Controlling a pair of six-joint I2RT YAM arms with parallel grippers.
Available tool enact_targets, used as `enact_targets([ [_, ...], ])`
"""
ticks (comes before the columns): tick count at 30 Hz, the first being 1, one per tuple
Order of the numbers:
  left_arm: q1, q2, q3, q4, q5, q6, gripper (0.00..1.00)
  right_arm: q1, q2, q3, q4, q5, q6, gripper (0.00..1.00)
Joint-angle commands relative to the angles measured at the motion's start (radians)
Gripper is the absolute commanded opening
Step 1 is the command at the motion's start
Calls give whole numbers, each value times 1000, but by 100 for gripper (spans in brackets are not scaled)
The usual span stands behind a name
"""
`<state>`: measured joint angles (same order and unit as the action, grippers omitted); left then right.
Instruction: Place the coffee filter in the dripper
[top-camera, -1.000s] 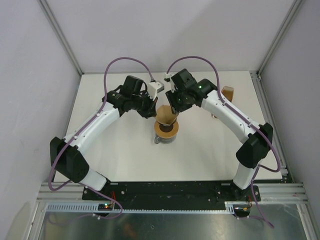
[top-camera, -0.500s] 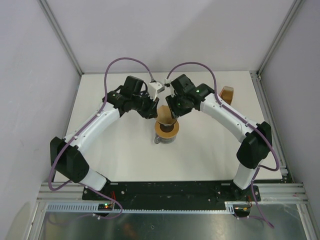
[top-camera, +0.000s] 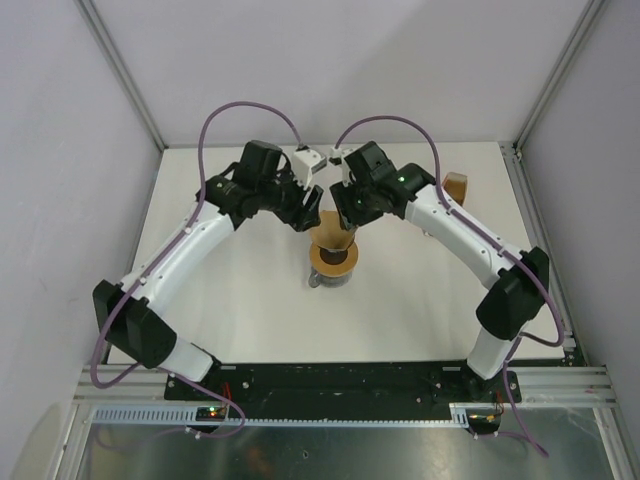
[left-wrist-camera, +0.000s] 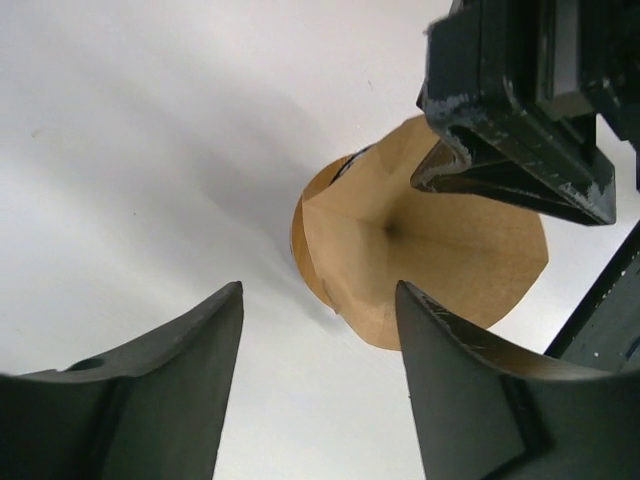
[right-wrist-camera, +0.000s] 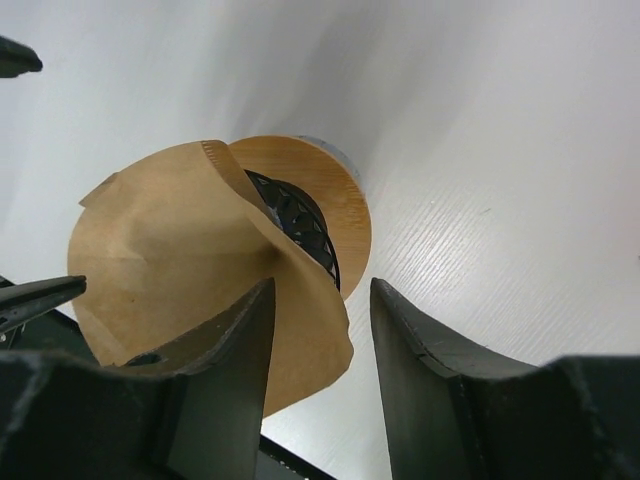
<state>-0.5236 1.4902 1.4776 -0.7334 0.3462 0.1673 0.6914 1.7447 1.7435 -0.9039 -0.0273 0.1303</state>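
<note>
Top external: the filter (top-camera: 333, 232) leans on the ring (top-camera: 332, 258), as before. The left gripper (top-camera: 308, 207), closed a second ago, has risen a little while opening.

Left wrist: its fingers (left-wrist-camera: 170, 390) are spread, with nothing between them.

Right wrist: the right gripper (right-wrist-camera: 322, 300) has its jaws apart, with the filter's edge loose between them. The filter partly covers the dripper (right-wrist-camera: 300, 225) in the ring.

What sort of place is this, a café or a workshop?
Probably a robot test booth: a left arm and a right arm bolted beside a white table, plain panels walling it in, a coffee filter mid-table.
</note>
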Motion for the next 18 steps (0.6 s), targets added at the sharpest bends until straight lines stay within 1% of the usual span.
enact_targets([
  [1, 10, -47, 82, 9, -18, 12, 70, -9, -88, 46, 54, 42, -3, 49],
  [2, 14, -48, 91, 10, -20, 11, 73, -10, -108, 42, 73, 55, -4, 51],
  [4, 37, -53, 103, 24, -25, -5, 79, -15, -157, 9, 124, 90, -5, 58],
  [6, 76, -61, 95, 62, -47, -31, 86, -36, -225, -55, 200, 116, -7, 70],
  [7, 99, -66, 80, 86, -63, -43, 89, -60, -276, -105, 238, 117, -3, 79],
  [9, 149, -81, 36, 154, -98, -65, 96, -137, -364, -202, 328, 100, 17, 93],
  [10, 170, -94, 0, 198, -111, -72, 98, -186, -404, -246, 373, 87, 28, 96],
  [12, 209, -123, -75, 284, -142, -77, 99, -279, -477, -336, 433, 72, 45, 99],
  [14, 237, -156, -164, 400, -195, -82, 99, -353, -527, -411, 462, 104, 42, 99],
  [18, 314, -193, -339, 617, -285, -129, 100, -460, -585, -549, 528, 188, 20, 99],
])
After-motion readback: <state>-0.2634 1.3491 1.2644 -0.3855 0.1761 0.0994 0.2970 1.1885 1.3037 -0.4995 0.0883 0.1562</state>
